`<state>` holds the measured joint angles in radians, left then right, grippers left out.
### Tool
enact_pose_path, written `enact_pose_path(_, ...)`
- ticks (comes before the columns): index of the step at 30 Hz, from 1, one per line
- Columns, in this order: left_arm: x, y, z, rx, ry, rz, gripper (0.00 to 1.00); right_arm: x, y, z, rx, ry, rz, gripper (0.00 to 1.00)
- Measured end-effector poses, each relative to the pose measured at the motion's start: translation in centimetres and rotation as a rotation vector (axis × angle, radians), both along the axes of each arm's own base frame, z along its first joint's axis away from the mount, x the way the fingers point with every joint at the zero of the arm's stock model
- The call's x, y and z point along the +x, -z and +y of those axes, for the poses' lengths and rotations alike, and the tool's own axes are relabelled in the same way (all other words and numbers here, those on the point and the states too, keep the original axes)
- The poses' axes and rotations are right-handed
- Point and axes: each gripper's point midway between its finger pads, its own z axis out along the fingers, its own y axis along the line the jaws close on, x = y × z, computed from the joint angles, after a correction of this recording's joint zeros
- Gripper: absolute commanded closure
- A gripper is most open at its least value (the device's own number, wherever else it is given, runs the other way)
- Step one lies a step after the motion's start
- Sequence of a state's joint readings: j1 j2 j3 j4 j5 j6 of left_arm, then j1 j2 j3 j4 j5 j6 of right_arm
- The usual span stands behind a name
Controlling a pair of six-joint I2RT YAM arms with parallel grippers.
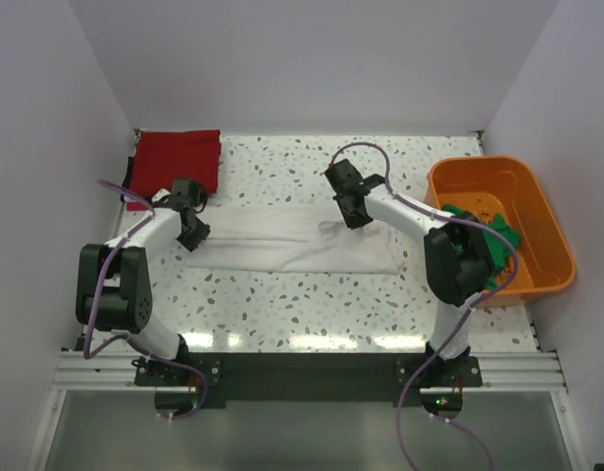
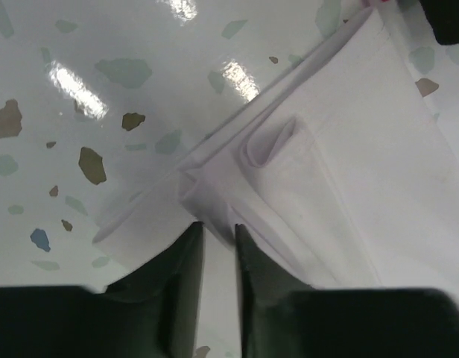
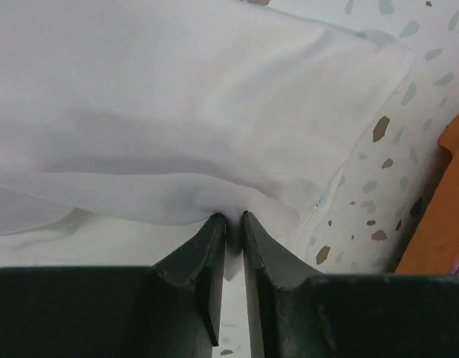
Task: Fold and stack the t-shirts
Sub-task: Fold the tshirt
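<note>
Spanning the whole work area, a pale speckled table (image 1: 282, 314) is recorded as the bearing surface. Across its middle the white t-shirt (image 1: 282, 240) is laid out, folded into a long band that runs left to right between the two arms, its lower right part wider and loosely rumpled. At the right edge of the table an orange tub (image 1: 549, 228) is seated, well apart from the folded pile on the left. At the far left corner the red t-shirt (image 1: 179, 157) is found folded flat into a neat rectangle, just beyond the left end of the white band. The green t-shirt (image 1: 506, 238) is bundled unfolded inside the tub and partly masked by the right arm. A thin dark t-shirt (image 1: 128, 175) is seen only as a narrow edge along the left side of the red one; how the two are layered cannot be determined. The right gripper (image 3: 233, 218) is clenched on the white t-shirt, a fold of cloth being drawn up into its tips near the upper middle-right of the band. The left gripper (image 2: 218, 227) is set at the layered left corner of that garment, jaws narrowly parted; whether any cloth is pinched there cannot be told.
</note>
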<state>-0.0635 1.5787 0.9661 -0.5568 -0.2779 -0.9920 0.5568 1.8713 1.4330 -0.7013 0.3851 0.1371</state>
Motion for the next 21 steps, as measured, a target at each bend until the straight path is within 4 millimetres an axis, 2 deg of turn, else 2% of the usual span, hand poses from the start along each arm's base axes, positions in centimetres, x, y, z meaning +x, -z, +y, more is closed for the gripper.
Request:
enact_pose_path(1,0.3,0.3,0.1,0.002,-0.008,0.0,0.25,0.3,0.3,-0.1,-0.009,0.007,0.002,0.53)
enact_pose_path(3,0.4,0.4,0.2,0.007,-0.003,0.001,0.02,1.5,0.8,-0.4,-0.039,0.018,-0.006,0.4)
enact_pose_path(7,1.2,-0.3,0.2,0.01,0.005,-0.02,0.0,3.7,1.0,-0.8,-0.098,0.051,-0.049,0.33)
enact_pose_path(10,1.8,-1.3,0.2,0.012,0.014,-0.051,0.0,4.2,0.2,-1.3,-0.125,0.074,-0.084,0.3)
enact_pose_path(13,2.2,-3.1,0.2,0.015,0.026,-0.099,0.0,3.9,-1.0,-1.6,-0.105,0.102,-0.117,0.15)
enact_pose_path(14,2.3,-3.7,0.2,0.016,0.031,-0.117,0.0,3.3,-1.4,-1.7,-0.087,0.108,-0.121,0.01)
enact_pose_path(18,3.1,-5.8,-0.5,-0.002,0.085,-0.191,0.0,-0.6,-2.6,-1.7,0.054,0.119,-0.103,0.01)
enact_pose_path(21,4.1,-5.9,-1.9,-0.016,0.164,-0.207,0.0,-3.5,-2.2,-1.2,0.174,0.141,-0.063,0.01)
